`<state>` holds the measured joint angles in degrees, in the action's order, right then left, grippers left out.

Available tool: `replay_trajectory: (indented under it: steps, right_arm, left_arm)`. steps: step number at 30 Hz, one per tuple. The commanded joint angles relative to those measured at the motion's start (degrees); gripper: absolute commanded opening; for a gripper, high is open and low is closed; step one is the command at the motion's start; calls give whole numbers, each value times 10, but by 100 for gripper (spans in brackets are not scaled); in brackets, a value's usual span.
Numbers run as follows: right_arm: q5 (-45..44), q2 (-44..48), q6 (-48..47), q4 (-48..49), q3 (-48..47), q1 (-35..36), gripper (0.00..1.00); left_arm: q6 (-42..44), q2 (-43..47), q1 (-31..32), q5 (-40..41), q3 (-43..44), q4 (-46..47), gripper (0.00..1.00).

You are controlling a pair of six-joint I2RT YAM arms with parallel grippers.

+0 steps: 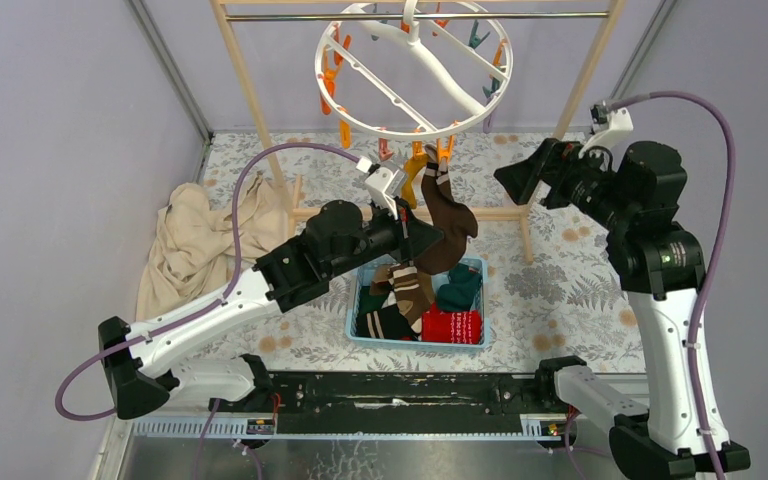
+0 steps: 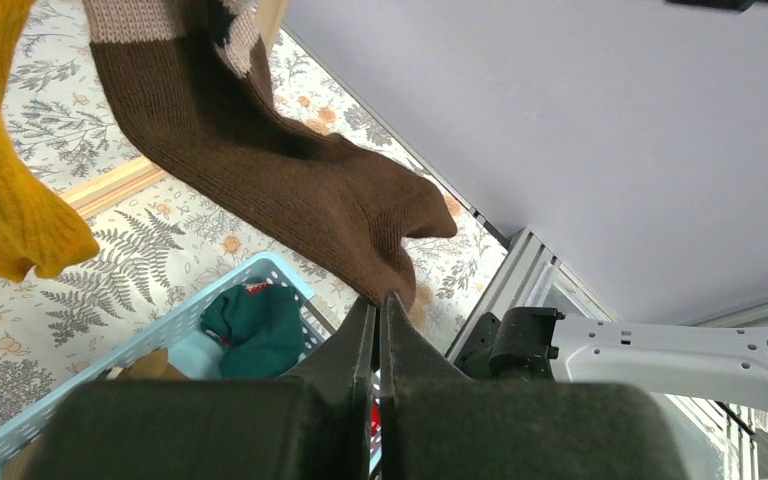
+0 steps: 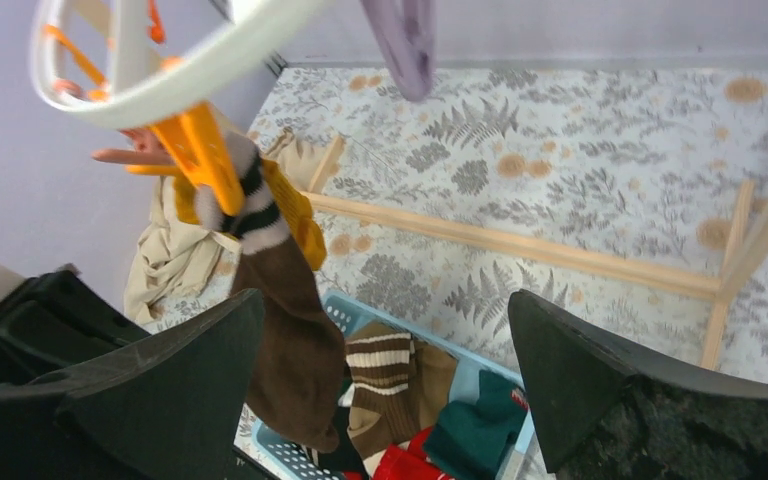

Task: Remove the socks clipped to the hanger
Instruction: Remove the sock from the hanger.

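Most socks (image 1: 430, 310) lie in blue plastic basket (image 1: 472, 264), bench (image 1: 580, 290) centre. Round white plastic hanger (image 1: 410, 65), at 12 o'clock, holds two: brown knit sock (image 2: 290, 180), mustard knit sock (image 2: 0, 200). Left end effector (image 2: 380, 300) clamped on brown toe; right end effector (image 3: 385, 300) apart, holding nothing.

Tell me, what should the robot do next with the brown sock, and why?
Probably bring the right gripper to the cuff and free it: the left one looks shut on the toe of the brown sock, while an orange clip on the hanger pins its cuff.
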<state>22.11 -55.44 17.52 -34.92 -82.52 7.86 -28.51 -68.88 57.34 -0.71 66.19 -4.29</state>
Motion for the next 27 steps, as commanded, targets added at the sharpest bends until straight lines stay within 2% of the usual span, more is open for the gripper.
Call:
replay_trajectory:
  steps: [1,7,22,27]
  right_arm:
    - [-23,-36,-32,9,-79,32,100]
    - [-94,-92,-50,11,-142,123,100]
    - [-282,-208,-121,-60,-330,288,100]
    - [-316,-220,-130,-63,-338,345,100]
  left_arm:
    - [13,6,2,24,14,5,0]
    - [14,12,2,30,9,2,0]
    - [17,14,2,34,0,3,0]
    - [18,14,2,36,-2,4,0]
